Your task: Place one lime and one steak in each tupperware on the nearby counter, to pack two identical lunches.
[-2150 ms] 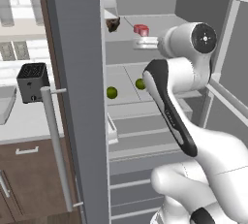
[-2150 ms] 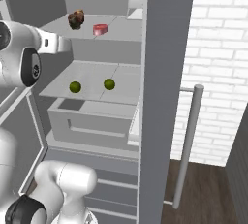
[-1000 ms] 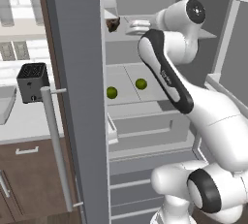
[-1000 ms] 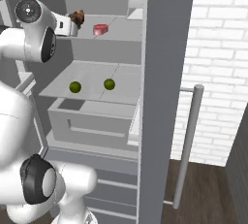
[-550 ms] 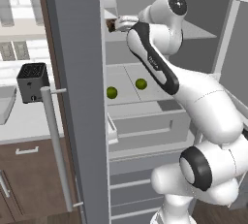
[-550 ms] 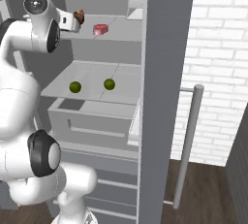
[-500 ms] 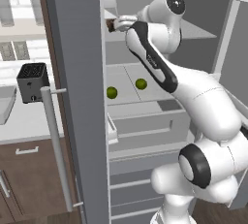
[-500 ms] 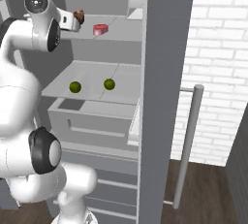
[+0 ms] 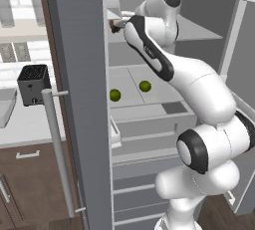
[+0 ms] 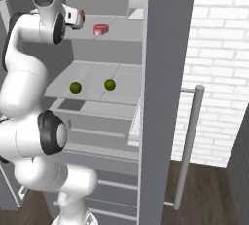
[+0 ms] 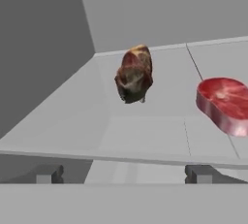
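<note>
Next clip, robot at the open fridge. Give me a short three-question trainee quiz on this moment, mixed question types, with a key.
1. True or false: the gripper is closed on the dark brown steak.
2. How many limes lie on the middle fridge shelf?
3. The red-pink steak sits on: A) the top shelf B) the drawer C) the counter.

Key: 1 false, it is open and short of the steak; 2 two; 3 A.

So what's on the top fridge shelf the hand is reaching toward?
Two steaks sit on the top shelf: a dark brown lumpy steak and, apart from it, a red-pink steak. The open hand hovers at the shelf edge. From the left base view, the arm covers the shelf.
</note>
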Available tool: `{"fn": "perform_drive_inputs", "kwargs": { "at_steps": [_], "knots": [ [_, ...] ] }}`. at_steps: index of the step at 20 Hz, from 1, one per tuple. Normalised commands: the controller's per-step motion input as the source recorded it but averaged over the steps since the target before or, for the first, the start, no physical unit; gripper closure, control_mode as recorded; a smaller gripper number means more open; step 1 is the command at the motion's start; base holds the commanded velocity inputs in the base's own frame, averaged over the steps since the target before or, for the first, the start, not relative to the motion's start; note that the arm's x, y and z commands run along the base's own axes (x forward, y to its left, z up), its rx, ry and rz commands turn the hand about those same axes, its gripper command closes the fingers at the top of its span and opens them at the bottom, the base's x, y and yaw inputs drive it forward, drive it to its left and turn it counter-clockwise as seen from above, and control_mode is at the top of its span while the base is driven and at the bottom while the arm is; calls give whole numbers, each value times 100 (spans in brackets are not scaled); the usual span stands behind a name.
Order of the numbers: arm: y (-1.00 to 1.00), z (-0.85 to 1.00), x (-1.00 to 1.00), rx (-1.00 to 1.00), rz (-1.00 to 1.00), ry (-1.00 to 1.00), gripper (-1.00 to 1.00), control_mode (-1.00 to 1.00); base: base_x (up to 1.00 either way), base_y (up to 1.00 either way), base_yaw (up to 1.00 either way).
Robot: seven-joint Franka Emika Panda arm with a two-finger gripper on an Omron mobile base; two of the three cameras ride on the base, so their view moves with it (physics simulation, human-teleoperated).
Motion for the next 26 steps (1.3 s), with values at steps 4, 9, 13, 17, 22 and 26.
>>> {"fn": "perform_drive_inputs", "kwargs": {
  "at_steps": [4,9,13,17,22,26],
  "knots": [
    [2,-9,40,0,0,0,-100,-100,0,0,0],
    [7,-17,47,0,0,0,-100,-100,0,0,0],
    [16,-10,57,0,0,2,-100,-100,0,0,0],
    [8,0,51,0,0,6,-100,-100,0,0,0],
    [5,0,44,0,-1,9,-100,-100,0,0,0],
    [8,0,44,0,0,6,-100,-100,0,0,0]
  ]
}}
